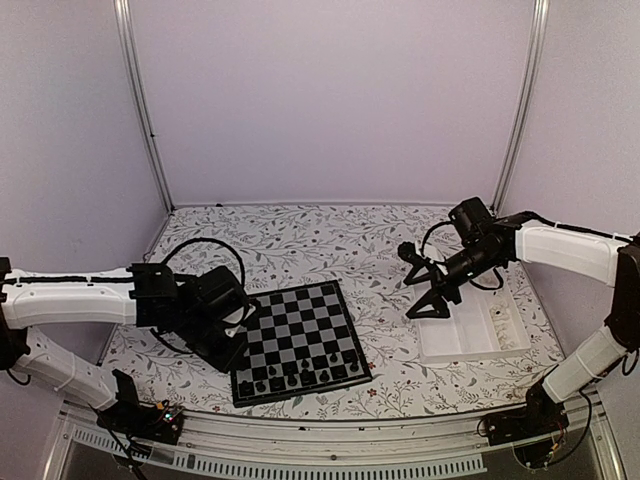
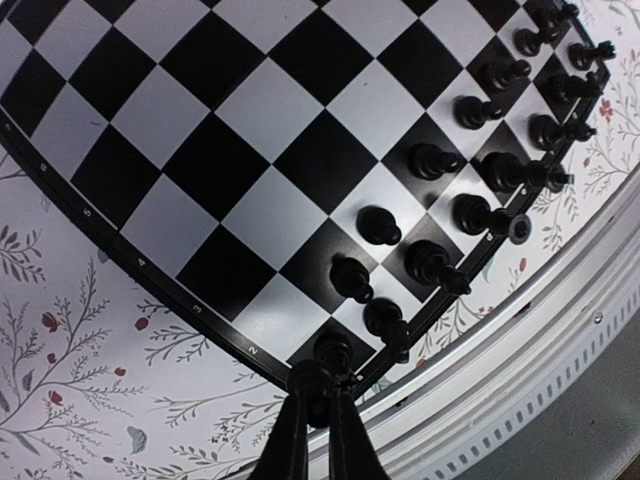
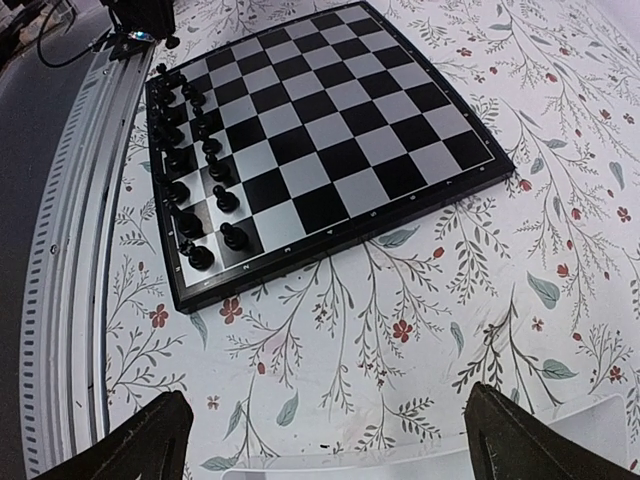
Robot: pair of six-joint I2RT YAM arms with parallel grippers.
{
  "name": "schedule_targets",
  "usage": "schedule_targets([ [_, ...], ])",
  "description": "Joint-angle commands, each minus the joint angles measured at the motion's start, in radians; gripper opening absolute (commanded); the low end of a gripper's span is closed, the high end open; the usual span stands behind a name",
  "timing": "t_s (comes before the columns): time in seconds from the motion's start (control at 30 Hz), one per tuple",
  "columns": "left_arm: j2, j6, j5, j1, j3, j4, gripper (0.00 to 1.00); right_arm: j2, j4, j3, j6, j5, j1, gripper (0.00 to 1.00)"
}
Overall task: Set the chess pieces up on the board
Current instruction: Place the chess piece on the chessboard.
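Backdrop: pale lilac walls [image 1: 330,100], metal posts [image 1: 140,110] in the corners.
Board [image 1: 300,335]: lies skewed on counter [image 1: 330,240], btwn the arms, left of white tray [image 1: 470,338].
Pieces [image 3: 190,170]: black, two crowded rows along board's near edge; far squares carry none.
L tool [image 2: 318,388]: shut tight, tips at board's near corner, right by the corner piece; can't tell if anything is pinched.
R tool [image 3: 335,450]: wide open, holds nothing, hangs over tray, well apart from board.
Risk 1: L tool is hard up against packed pieces. Any sideways drift prob. tips a neighbour, and one fall could take others w/ it.
Risk 2: opening L tool here may nudge the corner piece off its square.
Risk 3: board looks loose. A push at its corner could slide it and shift every piece.
Risk 4: R tool coming down may catch a tray wall; tray contents not clear.
Surface: counter has white cloth w/ leaf-and-flower print, flat. Busy print could hide a dropped piece.
Near edge: slotted metal rail [image 1: 330,440]; a piece rolling off board could end up there.
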Motion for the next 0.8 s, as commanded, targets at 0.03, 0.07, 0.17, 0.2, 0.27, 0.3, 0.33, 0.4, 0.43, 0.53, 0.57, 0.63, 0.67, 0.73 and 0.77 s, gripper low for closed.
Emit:
schedule_targets([
  [0.03,0.016,-0.024,0.016,0.024,-0.021,0.025,0.04,0.006,0.018,-0.015,0.018,0.01,-0.004,0.99],
  [0.07,0.024,-0.022,0.016,0.027,-0.024,0.03,0.04,0.007,0.019,-0.016,0.018,0.01,-0.004,0.99],
  [0.17,0.048,-0.014,0.029,0.033,-0.032,0.047,0.05,0.009,0.019,-0.019,0.016,0.014,-0.004,0.99],
  [0.2,0.054,-0.011,0.031,0.033,-0.032,0.052,0.05,0.011,0.019,-0.019,0.016,0.014,-0.004,0.99],
  [0.27,0.067,-0.004,0.032,0.038,-0.037,0.056,0.06,0.012,0.018,-0.021,0.015,0.015,-0.004,0.99],
  [0.3,0.071,0.0,0.032,0.04,-0.038,0.059,0.06,0.015,0.019,-0.021,0.014,0.015,-0.004,0.99],
  [0.33,0.075,0.003,0.034,0.043,-0.04,0.066,0.06,0.019,0.019,-0.019,0.012,0.016,-0.004,0.99],
  [0.4,0.084,0.007,0.041,0.046,-0.042,0.077,0.06,0.023,0.018,-0.019,0.012,0.018,-0.004,0.99],
  [0.43,0.09,0.01,0.045,0.048,-0.043,0.083,0.06,0.024,0.019,-0.019,0.012,0.018,-0.005,0.99],
  [0.53,0.102,0.017,0.052,0.051,-0.048,0.098,0.06,0.028,0.018,-0.02,0.01,0.018,-0.004,0.99],
  [0.57,0.106,0.019,0.056,0.052,-0.051,0.103,0.06,0.028,0.018,-0.021,0.01,0.018,-0.004,0.99],
  [0.63,0.115,0.02,0.061,0.054,-0.056,0.109,0.06,0.028,0.019,-0.021,0.009,0.02,-0.004,0.99],
  [0.67,0.12,0.022,0.061,0.054,-0.057,0.108,0.06,0.03,0.019,-0.021,0.009,0.021,-0.005,0.99],
  [0.73,0.129,0.025,0.061,0.055,-0.058,0.104,0.06,0.032,0.018,-0.02,0.009,0.02,-0.005,0.99],
  [0.77,0.132,0.024,0.06,0.054,-0.058,0.102,0.06,0.033,0.019,-0.019,0.009,0.019,-0.004,0.99],
])
